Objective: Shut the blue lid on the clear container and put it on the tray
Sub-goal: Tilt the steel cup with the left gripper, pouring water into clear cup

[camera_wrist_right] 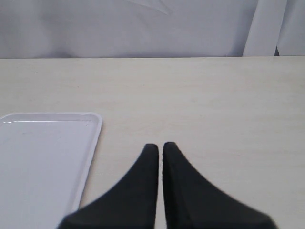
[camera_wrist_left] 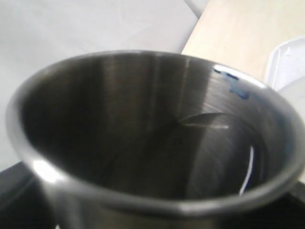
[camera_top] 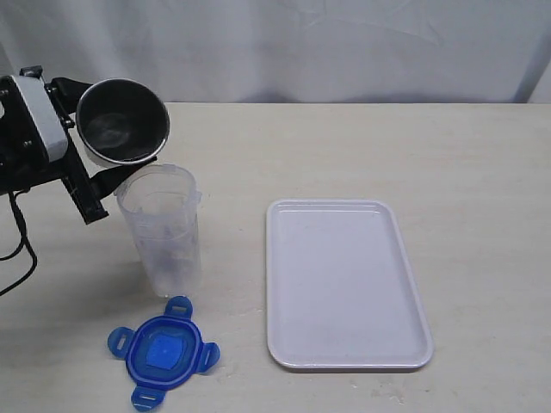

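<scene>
Left hand (camera_top: pixel 120 129): closed around a steel cup (camera_top: pixel 125 112), gripping it by the sides. The cup is held off the bench (camera_top: pixel 387 146) and tipped over, with its open mouth turned toward the exterior camera. In the left wrist view the cup's dark interior (camera_wrist_left: pixel 152 143) fills almost the whole picture, and the dark fingers show only at the lower corners, on either side of the cup.

The clear container (camera_top: pixel 164 232) stands upright on the bench just below the left hand and the cup, with its mouth uncovered. Its rim sits right by the cup's lower edge. Whether the two touch cannot be told.

The blue lid (camera_top: pixel 164 353) lies flat on the bench on the far side of the container from the left hand, close to the container's base. It is not on the container.

The tray (camera_top: pixel 344 284) lies flat on the bench, well apart from the left hand and beyond the container.

Right hand (camera_wrist_right: pixel 160 157): the two dark fingers (camera_wrist_right: pixel 143 191) are drawn together with only a thin slit between them, and they hold nothing. It sits over bare bench. One corner of the tray (camera_wrist_right: pixel 43 157) lies near it, off to one side of the fingertips. The right hand does not appear in the exterior view.
</scene>
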`<state>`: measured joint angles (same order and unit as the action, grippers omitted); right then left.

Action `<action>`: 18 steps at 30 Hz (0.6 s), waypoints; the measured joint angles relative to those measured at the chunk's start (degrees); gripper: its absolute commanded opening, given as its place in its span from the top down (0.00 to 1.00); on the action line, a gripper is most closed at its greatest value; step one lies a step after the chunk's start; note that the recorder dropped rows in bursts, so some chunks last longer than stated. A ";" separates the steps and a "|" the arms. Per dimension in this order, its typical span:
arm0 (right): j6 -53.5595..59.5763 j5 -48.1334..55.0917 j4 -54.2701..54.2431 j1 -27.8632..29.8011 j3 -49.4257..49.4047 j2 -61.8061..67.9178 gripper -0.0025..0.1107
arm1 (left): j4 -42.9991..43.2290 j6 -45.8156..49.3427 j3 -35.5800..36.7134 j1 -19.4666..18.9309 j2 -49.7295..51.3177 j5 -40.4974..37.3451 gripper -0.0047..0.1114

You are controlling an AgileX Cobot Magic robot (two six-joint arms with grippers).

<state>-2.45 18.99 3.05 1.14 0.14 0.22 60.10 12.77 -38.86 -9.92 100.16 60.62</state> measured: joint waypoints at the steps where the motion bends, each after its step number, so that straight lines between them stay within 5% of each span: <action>1: 0.00 0.00 0.00 0.00 0.00 0.00 0.94 | 0.00 0.24 0.00 0.00 0.00 0.45 0.96; 18: 0.00 0.00 0.00 0.00 0.00 0.00 0.94 | 0.13 6.43 0.00 0.00 0.00 2.63 0.96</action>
<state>-2.45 18.99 3.05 1.14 0.14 0.22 60.23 19.21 -38.86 -9.92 100.16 63.25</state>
